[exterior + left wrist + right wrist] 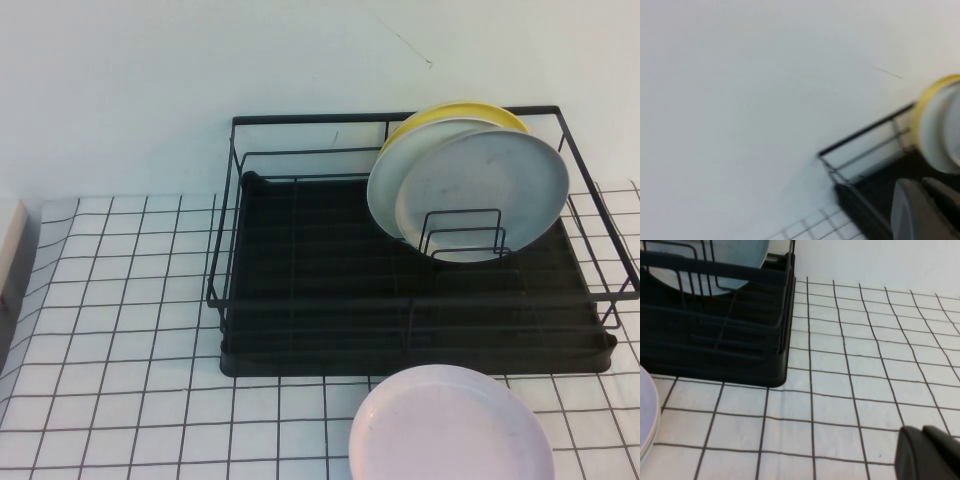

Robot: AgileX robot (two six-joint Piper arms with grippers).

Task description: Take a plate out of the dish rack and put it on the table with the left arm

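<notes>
- White gridded surface [120, 330]: pink plate [450, 425] lies flat before dish rack [300, 340]; placement looks done.
- Left hand [925, 212] closed, empty, raised beside rack.
- Right hand [930, 455]: low over surface, closed, empty.

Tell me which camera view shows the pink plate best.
The high view: the pink plate lies flat on the table, almost whole. The right wrist view shows only its edge; the left wrist view shows none.
</notes>
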